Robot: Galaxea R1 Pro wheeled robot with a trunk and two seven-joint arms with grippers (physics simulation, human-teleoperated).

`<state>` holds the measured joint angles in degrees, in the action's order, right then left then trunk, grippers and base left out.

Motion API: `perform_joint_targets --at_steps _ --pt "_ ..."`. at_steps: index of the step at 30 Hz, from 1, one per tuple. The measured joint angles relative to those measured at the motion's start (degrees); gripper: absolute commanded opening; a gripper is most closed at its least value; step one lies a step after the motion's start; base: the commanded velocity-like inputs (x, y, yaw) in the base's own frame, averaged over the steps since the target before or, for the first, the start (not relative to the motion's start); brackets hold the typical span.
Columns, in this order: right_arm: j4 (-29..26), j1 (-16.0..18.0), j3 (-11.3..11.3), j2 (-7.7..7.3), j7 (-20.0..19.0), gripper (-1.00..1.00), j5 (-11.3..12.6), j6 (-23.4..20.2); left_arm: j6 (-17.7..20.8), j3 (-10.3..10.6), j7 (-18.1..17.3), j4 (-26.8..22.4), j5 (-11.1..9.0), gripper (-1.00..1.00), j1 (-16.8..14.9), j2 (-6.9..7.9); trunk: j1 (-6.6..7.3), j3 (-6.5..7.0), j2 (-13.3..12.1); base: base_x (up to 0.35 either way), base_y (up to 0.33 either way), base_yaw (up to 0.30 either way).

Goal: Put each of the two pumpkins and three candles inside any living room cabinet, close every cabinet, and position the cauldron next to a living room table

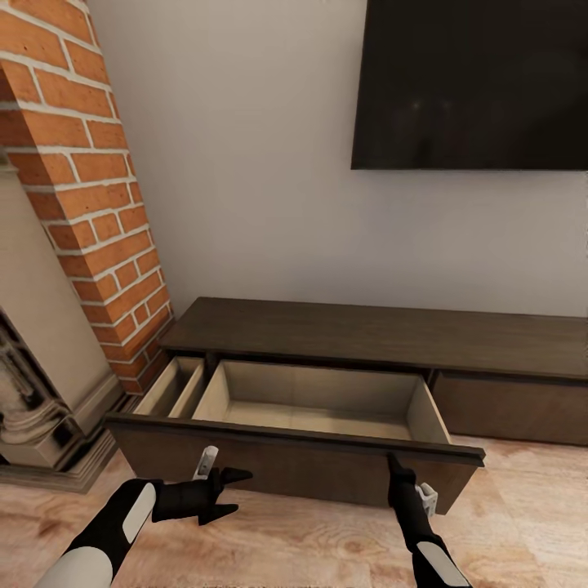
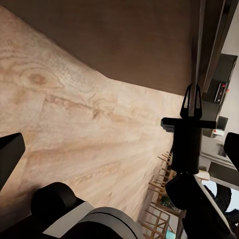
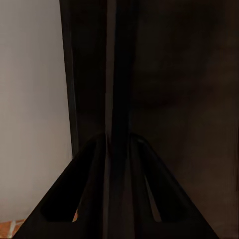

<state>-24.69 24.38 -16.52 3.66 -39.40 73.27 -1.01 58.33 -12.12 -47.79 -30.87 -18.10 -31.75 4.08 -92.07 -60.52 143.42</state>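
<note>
Right gripper (image 1: pixel 398 464): jaws closed onto the top edge of the drawer front (image 1: pixel 294 469); in the right wrist view the two fingers (image 3: pixel 94 189) sit either side of that thin dark edge with almost no gap. The right arm rises from the lower right of the head view, forearm near vertical, gripper pointing up at the drawer lip. Left gripper (image 1: pixel 233 494): jaws apart, empty, pointing sideways toward the right arm, held low in front of the drawer front and above the floor (image 1: pixel 310 543). The left wrist view looks down on the wooden floor, with the right arm standing across the frame. The left forearm enters from the lower left corner, angled up and inward. The cabinet (image 1: pixel 384 335) stands against the white wall, under a dark wall screen (image 1: pixel 474 82). Its wide drawer is pulled fully out; the larger compartment and the narrow compartment at its left end both show bare bottoms. The neighbouring front at right is flush. A brick fireplace (image 1: pixel 90 204) adjoins the cabinet's left end.
</note>
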Motion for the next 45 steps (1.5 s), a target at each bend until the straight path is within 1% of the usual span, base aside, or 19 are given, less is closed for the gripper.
perform_joint_targets --at_steps 14,18,23,24,25,26,38,45 --pt "-0.01 0.2 -0.02 -0.01 0.39 -1.0 0.01 0.01 0.0 0.0 -0.02 -0.03 0.0 1.0 -0.01 0.01 0.0 0.0 0.0 -0.014 0.0 0.0" --pt "-0.03 1.56 -0.06 -0.01 3.26 -1.0 0.02 0.0 0.0 0.0 -0.02 -0.03 0.0 1.0 -0.01 -0.02 0.0 0.0 0.0 -0.11 0.0 0.0" --pt "-0.03 1.93 -0.16 -0.01 4.03 -1.0 0.02 -0.02 0.0 0.0 -0.02 -0.03 0.01 1.0 -0.01 -0.01 0.0 0.0 0.0 -0.022 0.0 0.0" --pt "-0.03 1.93 -0.16 -0.01 4.03 1.0 0.02 -0.03 0.0 0.0 -0.02 -0.03 0.01 1.0 -0.01 0.01 0.0 0.0 0.0 -0.004 0.0 0.0" --pt "-0.17 -0.12 -3.05 -0.06 -1.39 1.0 1.0 -0.12 0.04 -0.01 -0.02 -0.07 -0.01 1.0 0.02 0.04 0.01 -0.02 0.02 -0.002 0.0 0.0" --pt "-0.19 -0.21 -3.08 -0.05 -1.72 1.0 1.0 -0.13 0.03 -0.01 -0.02 -0.03 0.0 1.0 0.02 0.04 0.01 -0.01 0.02 0.0 0.0 0.0" --pt "-0.18 -0.22 -3.13 -0.06 -1.72 1.0 1.02 -0.19 0.03 -0.01 0.06 -0.03 0.0 1.0 0.02 0.02 0.01 -0.01 0.02 -0.003 0.0 0.0" --pt "-0.19 -0.16 -3.09 -0.06 -1.74 1.0 0.93 -0.27 0.03 -0.01 0.07 -0.05 -0.01 1.0 0.02 0.02 0.01 -0.01 0.01 -0.242 0.0 0.0"
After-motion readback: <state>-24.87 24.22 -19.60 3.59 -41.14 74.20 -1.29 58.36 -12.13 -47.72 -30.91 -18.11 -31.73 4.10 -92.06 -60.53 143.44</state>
